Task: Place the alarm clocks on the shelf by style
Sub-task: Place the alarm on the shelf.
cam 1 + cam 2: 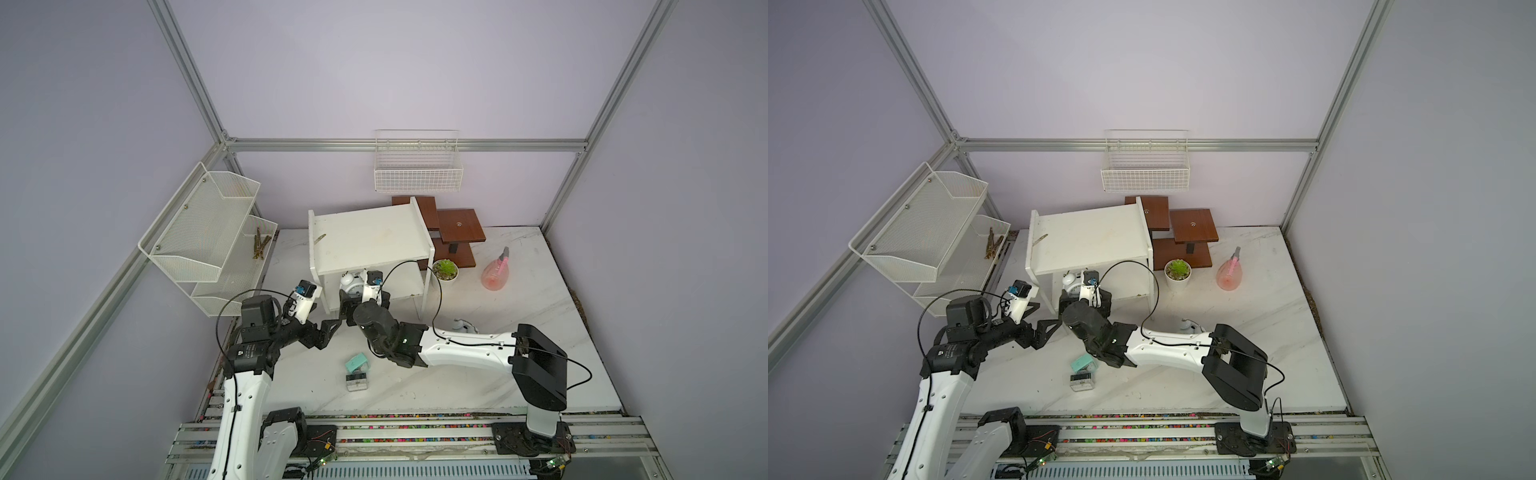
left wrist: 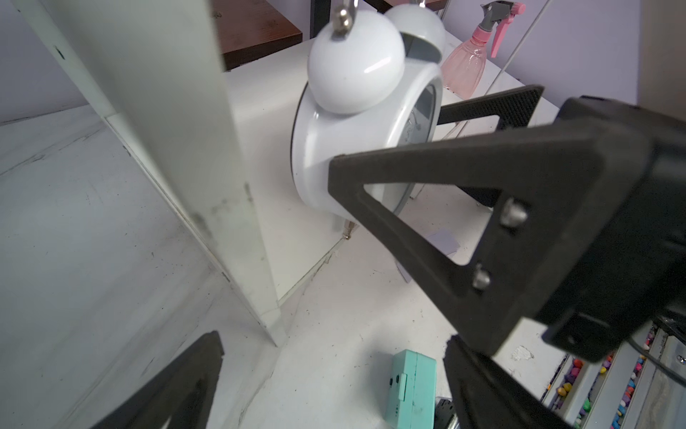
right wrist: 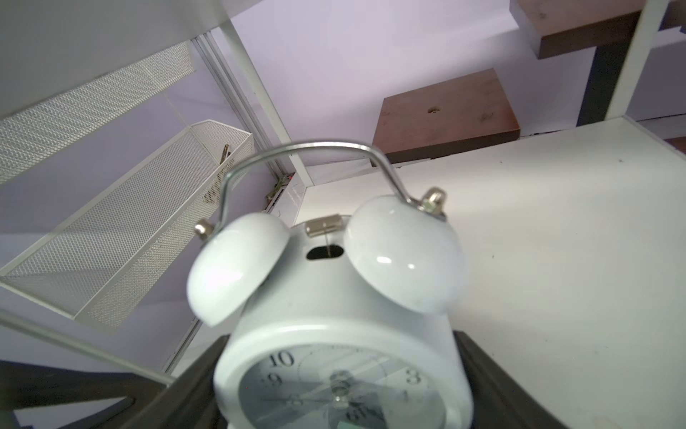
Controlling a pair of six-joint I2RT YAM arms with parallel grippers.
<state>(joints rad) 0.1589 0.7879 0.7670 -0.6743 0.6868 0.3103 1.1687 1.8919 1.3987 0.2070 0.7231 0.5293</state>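
Matte fingers [image 3: 501,390] around glossy round clock [image 3: 334,315]

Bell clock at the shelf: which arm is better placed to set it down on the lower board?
Right. The right hand grips the bell clock at the lower board of the shelf; the left hand is open, empty, outside it.

Shelf [image 1: 365,237]: white, two boards, at the table [image 1: 540,291] rear.
Bell clock [image 1: 351,281]: we find it inside the lower tier, left end.
Right gripper [image 1: 363,297]: we see its fingers flanking the bell clock.
Table front: mint clock [image 1: 356,362] just beside grey clock [image 1: 356,381].
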